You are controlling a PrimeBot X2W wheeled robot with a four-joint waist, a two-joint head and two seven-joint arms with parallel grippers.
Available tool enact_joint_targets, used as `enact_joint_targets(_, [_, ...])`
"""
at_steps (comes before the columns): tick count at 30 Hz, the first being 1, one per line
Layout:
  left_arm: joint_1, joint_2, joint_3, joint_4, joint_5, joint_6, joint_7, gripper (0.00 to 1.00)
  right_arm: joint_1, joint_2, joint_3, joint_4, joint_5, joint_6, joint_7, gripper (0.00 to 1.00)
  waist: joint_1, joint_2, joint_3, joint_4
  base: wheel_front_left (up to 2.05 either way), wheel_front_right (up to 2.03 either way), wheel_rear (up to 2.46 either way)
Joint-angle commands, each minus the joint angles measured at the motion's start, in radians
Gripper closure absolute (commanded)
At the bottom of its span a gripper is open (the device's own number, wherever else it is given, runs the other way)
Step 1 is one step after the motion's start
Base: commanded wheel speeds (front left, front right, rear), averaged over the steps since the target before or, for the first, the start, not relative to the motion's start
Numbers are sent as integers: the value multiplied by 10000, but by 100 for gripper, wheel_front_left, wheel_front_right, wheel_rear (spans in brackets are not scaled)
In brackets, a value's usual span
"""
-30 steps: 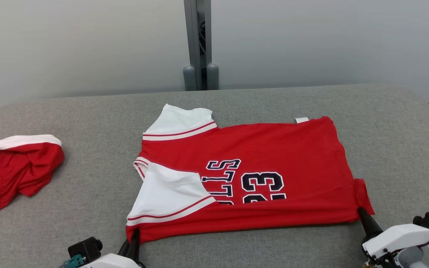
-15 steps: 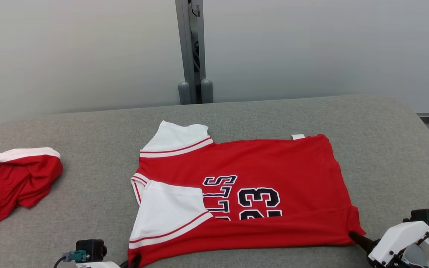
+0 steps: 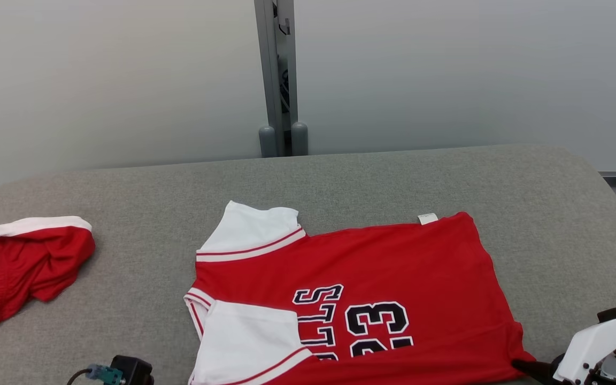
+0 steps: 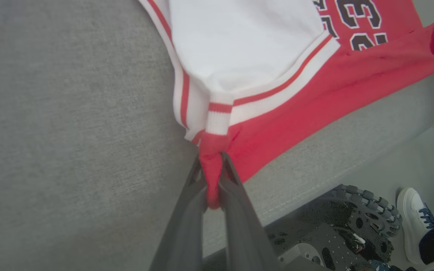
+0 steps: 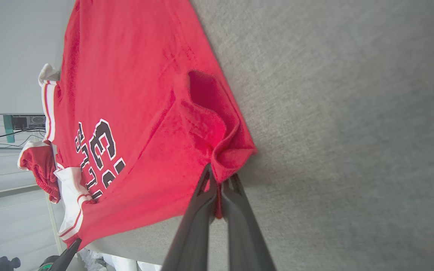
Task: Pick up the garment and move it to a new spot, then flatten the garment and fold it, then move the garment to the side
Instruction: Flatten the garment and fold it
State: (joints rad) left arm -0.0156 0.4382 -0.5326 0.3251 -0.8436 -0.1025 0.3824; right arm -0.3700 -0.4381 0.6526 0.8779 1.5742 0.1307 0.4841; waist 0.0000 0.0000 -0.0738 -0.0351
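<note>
With our left gripper (image 4: 210,167) and right gripper (image 5: 220,176) each clamped on a near corner of the red jersey (image 3: 351,299) at lower centre of the head view, we should pull evenly and low to avoid wrinkles.

jersey (image 3: 393,256): red knit cloth, matt, soft-looking; sleeves white w/ ribbed trim; lettering smooth print. shorts (image 3: 24,262): same matt red cloth. table cover (image 3: 126,198): grey woven fabric, coarse, matt. left gripper (image 4: 211,162) & right gripper (image 5: 220,171) fingers: dark matt plastic. post (image 3: 277,75): smooth grey metal
</note>
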Motion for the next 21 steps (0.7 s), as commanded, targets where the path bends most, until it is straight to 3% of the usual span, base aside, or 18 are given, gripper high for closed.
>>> enact_joint_targets(1, [320,213,20,-312,-147,111,256,100,-63,-109,-44,59,84,2,108,100,0,0,11,-15,0,0,0])
enact_joint_targets(5, [892,522,-5,-1450,-417,436,808,100,35,-71,-56,195,187,2,278,100,0,0,46,-33,0,0,0])
enact_joint_targets(10, [1195,506,-102,-1955,-466,685,944,100,147,76,-108,382,270,3,129,99,0,0,85,-28,0,0,0])
enact_joint_targets(11, [1237,481,-110,-2039,-471,710,960,100,123,47,-107,425,191,2,-33,52,0,0,92,-27,0,0,0])
enact_joint_targets(12, [1297,453,-139,-2089,-500,744,992,70,137,50,-96,686,155,0,-68,0,0,0,98,-24,0,0,0])
enact_joint_targets(14, [1361,510,-209,-2158,-457,746,1040,0,11,126,-78,977,115,-1,-125,0,0,0,108,-26,0,0,0])
enact_joint_targets(21, [1408,685,-153,-2392,-503,846,1144,0,-428,178,-127,1677,3,-34,-428,0,0,0,146,-30,0,0,0])
